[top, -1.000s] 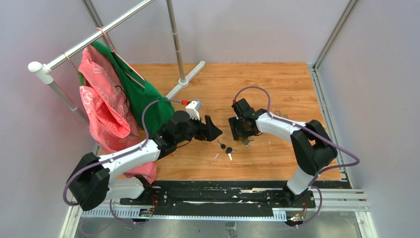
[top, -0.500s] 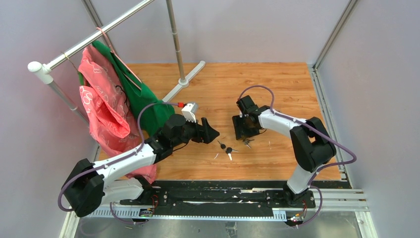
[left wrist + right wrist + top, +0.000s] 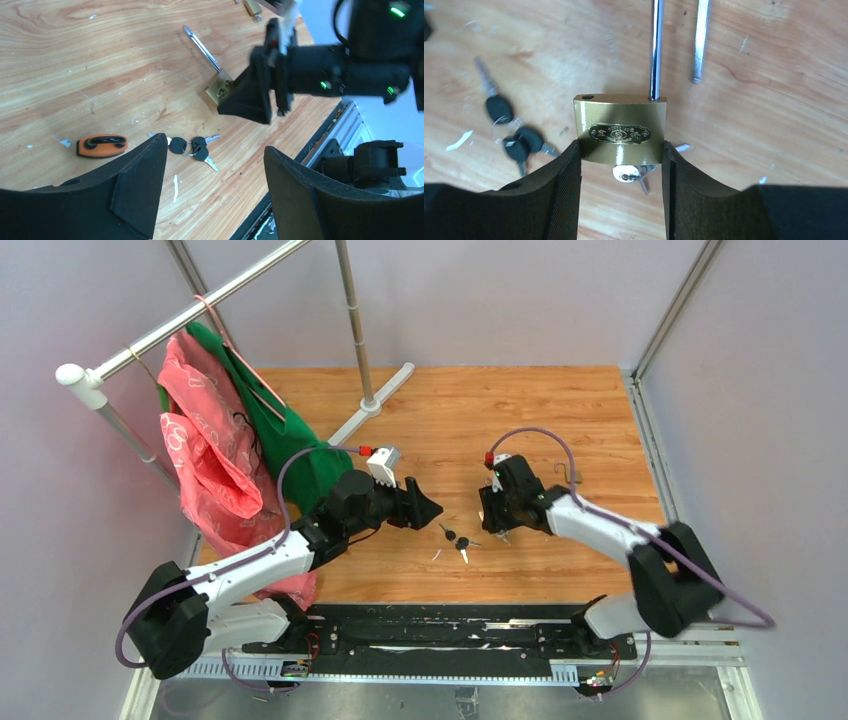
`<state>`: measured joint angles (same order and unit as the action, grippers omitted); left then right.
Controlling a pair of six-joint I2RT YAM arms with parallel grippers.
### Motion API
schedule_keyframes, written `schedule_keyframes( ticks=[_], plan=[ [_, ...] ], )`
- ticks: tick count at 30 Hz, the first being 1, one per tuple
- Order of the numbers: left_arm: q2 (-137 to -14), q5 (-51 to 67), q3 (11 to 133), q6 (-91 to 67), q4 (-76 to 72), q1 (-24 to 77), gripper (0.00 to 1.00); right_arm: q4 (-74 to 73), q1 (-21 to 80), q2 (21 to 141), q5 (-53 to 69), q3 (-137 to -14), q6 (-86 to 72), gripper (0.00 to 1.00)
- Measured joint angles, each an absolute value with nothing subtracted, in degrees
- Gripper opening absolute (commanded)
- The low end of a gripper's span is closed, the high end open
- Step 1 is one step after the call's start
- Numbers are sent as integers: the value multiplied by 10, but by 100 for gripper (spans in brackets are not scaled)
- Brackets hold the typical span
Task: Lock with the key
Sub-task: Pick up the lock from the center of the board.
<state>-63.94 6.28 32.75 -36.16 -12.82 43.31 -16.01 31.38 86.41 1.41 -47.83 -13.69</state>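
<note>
A brass padlock (image 3: 620,129) is held just above the wooden floor with its long steel shackle (image 3: 655,50) open; the free leg is swung aside from its hole. Silver keys lie on the floor beneath it. My right gripper (image 3: 621,150) is shut on the padlock's body, one finger on each side; it also shows in the top view (image 3: 493,510). A bunch of black-headed keys (image 3: 192,147) (image 3: 456,539) lies between the two grippers. My left gripper (image 3: 215,145) is open and empty, just left of the keys in the top view (image 3: 425,508).
An orange-and-black item (image 3: 101,145) lies on the floor left of the keys. A second small brass lock (image 3: 252,6) lies farther back. A clothes rack (image 3: 355,330) with red and green bags (image 3: 215,455) stands at the left. The base rail (image 3: 440,635) runs along the near edge.
My right arm has swung its elbow out to the right and the gripper has come slightly nearer, holding the padlock. My left gripper has shifted slightly and stays open.
</note>
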Motion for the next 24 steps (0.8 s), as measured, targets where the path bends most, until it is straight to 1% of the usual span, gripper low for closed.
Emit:
schedule_keyframes(
  ticks=[2,5,6,10,15,17,20,23,24],
  plan=[
    [-639,72,328,-359,-134,433,72,-113,340,766,-3,-406,-117,0],
    [-640,82,328,-358,-142,433,72,-39,370,667,-11,-343,-95,0],
    [-640,85,328,-358,-145,433,73,-19,377,644,-14,-329,-90,0],
    [-644,105,328,-361,-158,433,84,45,402,578,-34,-308,-66,0],
    [-654,132,342,-371,-170,433,85,97,448,526,-57,-308,-40,0],
    [-657,138,352,-377,-175,433,82,112,477,510,-60,-310,-29,0],
    [-657,140,367,-379,-175,433,72,124,506,507,-62,-314,-13,0],
    [-657,145,383,-380,-179,433,54,124,528,510,-65,-316,0,0],
    [-657,147,388,-379,-181,433,50,123,536,512,-67,-318,4,0]
  ],
)
